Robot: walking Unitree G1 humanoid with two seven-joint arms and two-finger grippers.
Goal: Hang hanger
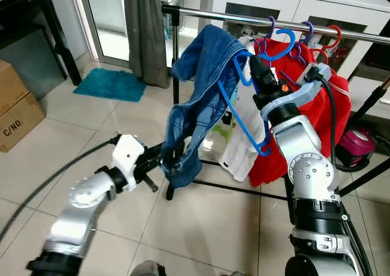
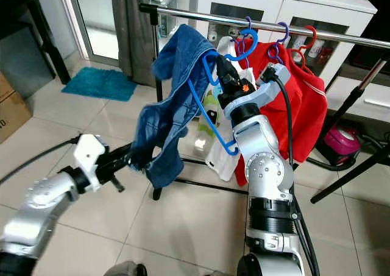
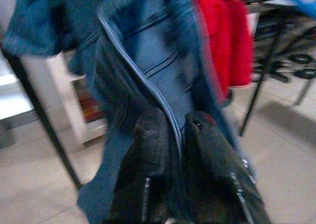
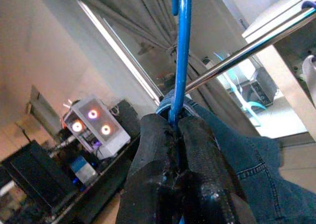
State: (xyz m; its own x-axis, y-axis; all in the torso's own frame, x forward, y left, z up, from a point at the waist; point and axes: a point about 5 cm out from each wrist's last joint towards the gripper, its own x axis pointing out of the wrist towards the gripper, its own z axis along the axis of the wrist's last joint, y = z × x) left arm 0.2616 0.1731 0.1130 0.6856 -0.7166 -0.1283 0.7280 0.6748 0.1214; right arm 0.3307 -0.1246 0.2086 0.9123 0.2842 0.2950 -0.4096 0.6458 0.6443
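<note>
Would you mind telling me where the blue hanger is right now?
The blue hanger is gripped in the right end effector just below the rail, with jeans draped over it.

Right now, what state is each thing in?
Blue hanger: tilted, hook just below the rail, clamped in the right gripper.
Denim garment: draped on the blue hanger, lower edge pinched by the left gripper.
Rail: horizontal, carrying several hangers.
Red garment: hanging on the rail.

- A metal rail (image 1: 201, 14) of the clothes rack carries a red garment (image 1: 323, 114) and a white cloth (image 1: 241, 142).
- The tiled floor (image 1: 201, 227) holds a teal mat (image 1: 111, 84) and a cardboard box (image 1: 15, 108).
</note>
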